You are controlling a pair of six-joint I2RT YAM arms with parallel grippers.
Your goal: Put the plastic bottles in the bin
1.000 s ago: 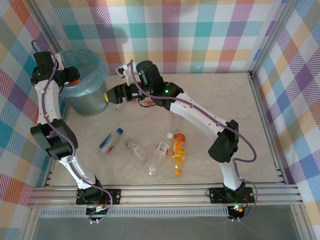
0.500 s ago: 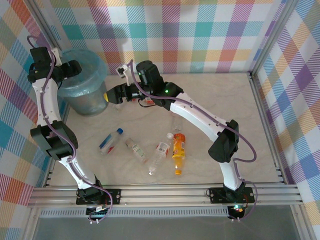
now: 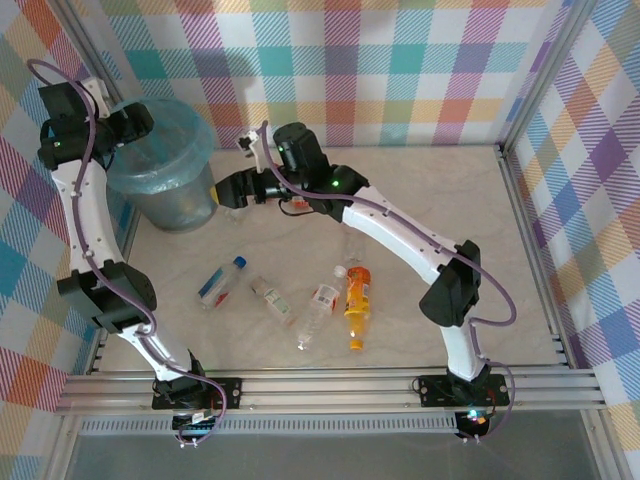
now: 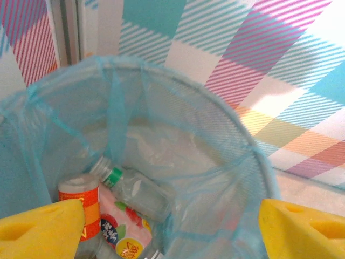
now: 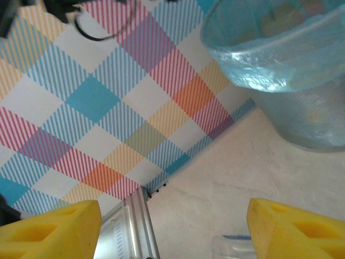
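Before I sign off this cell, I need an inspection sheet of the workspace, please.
Surface: pale marbled tabletop, no spill seen.
Job's things: lined bin at far left holds a green-capped bottle and others. Lying on the table are a blue-capped bottle, a clear bottle, a red-labelled bottle and an orange bottle.
Clutter: nothing seen.
Grippers: left gripper is over the bin, jaws wide apart, empty. Right gripper is beside the bin with its jaws part open, empty.
Cables: purple cables run along both arms.
Surroundings: checked cloth walls, aluminium frame.
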